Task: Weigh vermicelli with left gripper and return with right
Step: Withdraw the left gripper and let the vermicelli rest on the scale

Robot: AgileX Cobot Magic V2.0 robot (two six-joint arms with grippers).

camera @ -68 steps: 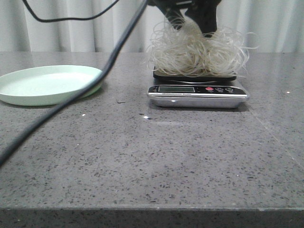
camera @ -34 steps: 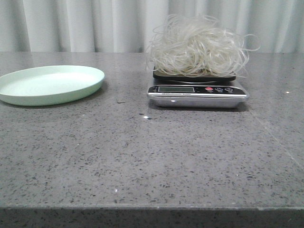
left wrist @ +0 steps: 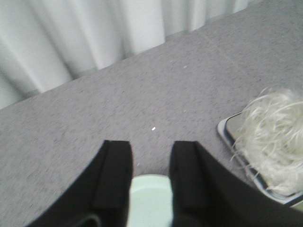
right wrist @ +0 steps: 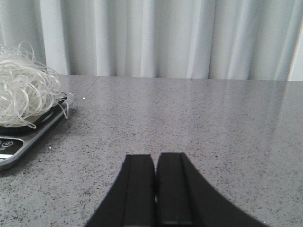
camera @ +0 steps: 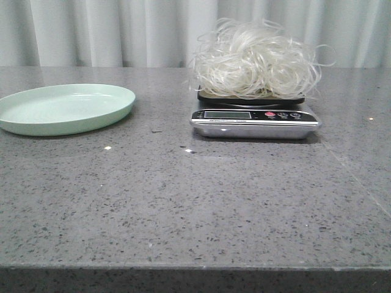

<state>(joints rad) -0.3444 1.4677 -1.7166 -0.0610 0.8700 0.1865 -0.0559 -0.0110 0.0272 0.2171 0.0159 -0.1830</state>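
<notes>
The vermicelli [camera: 253, 60], a fluffy mound of white glassy strands, sits on the black platform of the scale [camera: 255, 122] at the back right of centre. It also shows in the left wrist view [left wrist: 277, 139] and the right wrist view [right wrist: 26, 92]. The pale green plate [camera: 64, 108] lies empty at the left. My left gripper [left wrist: 151, 149] is open and empty, held above the plate [left wrist: 150, 201]. My right gripper [right wrist: 155, 161] is shut and empty, low over the table to the right of the scale [right wrist: 19, 146]. Neither gripper shows in the front view.
The grey speckled table [camera: 195, 201] runs to a front edge near the camera. White curtains [camera: 122, 30] hang behind its far edge. A few small white specks lie on the table in front of the scale.
Two seconds ago my left gripper and its cable were over the vermicelli on the scale. They have withdrawn out of the front view, leaving the vermicelli on the platform.
</notes>
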